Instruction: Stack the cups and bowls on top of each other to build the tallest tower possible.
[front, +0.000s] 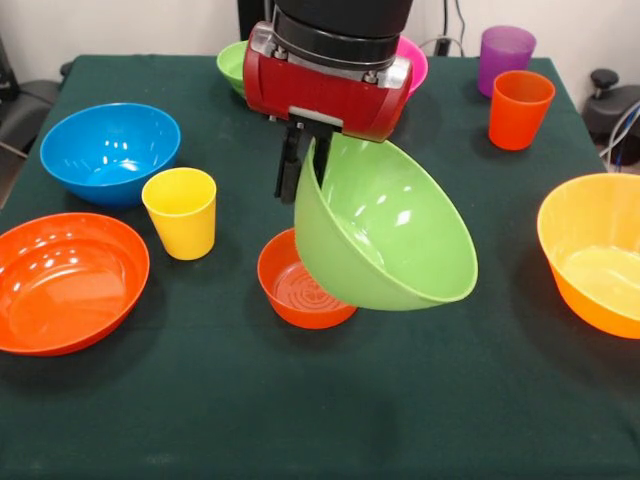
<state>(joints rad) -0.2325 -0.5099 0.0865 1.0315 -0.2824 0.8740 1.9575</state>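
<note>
Sweeping across the dark green tablecloth (300, 420) from the left: a shallow glossy orange plastic bowl (65, 282) sits at the near left edge, a blue plastic bowl (108, 152) behind it, and just beside them a yellow plastic tumbler (181, 211), upright, all loose and waiting their turn.

Now the centre, where the action is. A small red-orange plastic bowl (298, 285) rests upright on the cloth, looking like the chosen base of the tower. Tipped steeply over its right rim hangs a medium green plastic bowl (385, 235), mouth facing up and right; it partly covers the small bowl, but contact is hard to confirm. The gripper (300, 165), under the red wrist, pinches the green bowl's upper left rim, one dark finger outside the wall, the other presumably inside, so it's clenched on that thin edge. A rim pinch explains the tilt: the bowl swings from one side.

Behind the arm peek a small green bowl (232, 62) and a pink bowl (412, 60). Further right stand a purple tumbler (505, 55) and an orange tumbler (520, 108), then a large yellow-orange bowl (595, 255) at the right edge.
</note>
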